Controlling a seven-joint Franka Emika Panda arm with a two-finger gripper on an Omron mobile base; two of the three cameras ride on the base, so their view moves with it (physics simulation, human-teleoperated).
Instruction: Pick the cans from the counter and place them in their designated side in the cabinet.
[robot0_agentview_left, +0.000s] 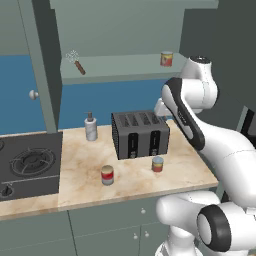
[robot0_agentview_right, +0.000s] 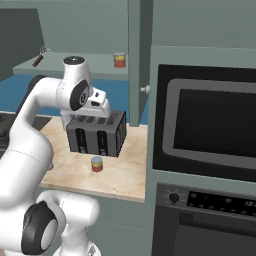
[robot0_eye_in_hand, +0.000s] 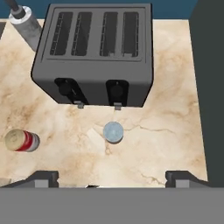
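cans first: we count two on the counter (robot0_agentview_left: 185, 167). orange-red can (robot0_agentview_left: 158, 164) stands upright just in front of the toaster (robot0_agentview_left: 141, 134); from the hand view we look straight down on its bluish top, centred between the finger tips but well below them. red can (robot0_agentview_left: 107, 175) with pale band stands upright further left, toward the stove (robot0_agentview_left: 27, 165), apart from the toaster. a third can (robot0_agentview_left: 166, 59) already sits on the shelf of the cabinet (robot0_agentview_left: 120, 70), at its right end; a whisk-like tool (robot0_agentview_left: 76, 62) lies at the left end. a pump bottle (robot0_agentview_left: 90, 127) stands beside the toaster's left rear.

gripper (robot0_eye_in_hand: 112, 177) hangs above the counter in front of the toaster, jaws spread wide, holding nothing.

we judge the task partly done: one can shelved, two left. next step is likely a descent onto the orange-red can.
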